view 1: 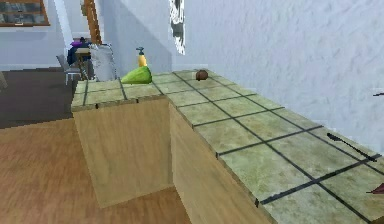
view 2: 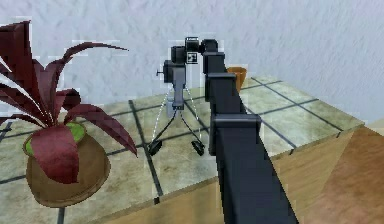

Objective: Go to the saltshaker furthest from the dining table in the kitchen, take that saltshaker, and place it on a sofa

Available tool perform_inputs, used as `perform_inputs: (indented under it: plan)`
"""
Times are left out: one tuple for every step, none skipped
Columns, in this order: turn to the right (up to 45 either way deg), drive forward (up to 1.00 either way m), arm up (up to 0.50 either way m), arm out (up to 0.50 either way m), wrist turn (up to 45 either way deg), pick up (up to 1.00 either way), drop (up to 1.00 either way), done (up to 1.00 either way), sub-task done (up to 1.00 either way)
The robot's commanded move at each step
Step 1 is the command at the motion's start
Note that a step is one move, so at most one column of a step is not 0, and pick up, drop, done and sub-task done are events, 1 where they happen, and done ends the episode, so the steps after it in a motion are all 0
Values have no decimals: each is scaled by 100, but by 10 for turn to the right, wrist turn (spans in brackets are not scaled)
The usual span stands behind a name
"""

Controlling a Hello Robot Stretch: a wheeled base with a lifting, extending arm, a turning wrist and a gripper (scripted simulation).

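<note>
Kitchen. Pale wall behind a long green-tiled worktop on wood fronts.

Forward view gives the worktop's run to its far end. At the far-left corner sits a green lump, with a yellow bottle just behind it. A brown round thing lies near the back edge by the wall. A dark thin thing lies by the back edge at the view's right. Furniture stands beyond the far end.

Arm side view gives a red-leaved plant in a brown pot near the front edge. The arm reaches across the tiles toward the back edge. The gripper has thin fingers ending against bare tile, and it holds nothing. Fingers apart or together: apart.

Saltshaker not identified for certain. A small orange-brown thing stands at the back edge, just right of the arm and partly hidden by it. It is the likeliest candidate but too small to confirm.

Handling, as a judgement:
- Weight and build: a shaker should be light and rigid, possibly breakable.
- Risks: smooth sides may slip, and it is narrow enough to topple at a nudge.
- Hold: take it round the body at mid-height, approaching level, not at the cap.
</note>
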Motion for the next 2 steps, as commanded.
perform_inputs:
  plan:
    - [0, 0, 0, 0, 450, 0, 0, 0, 0]
    - [0, 0, 0, 0, 450, 0, 0, 0, 0]
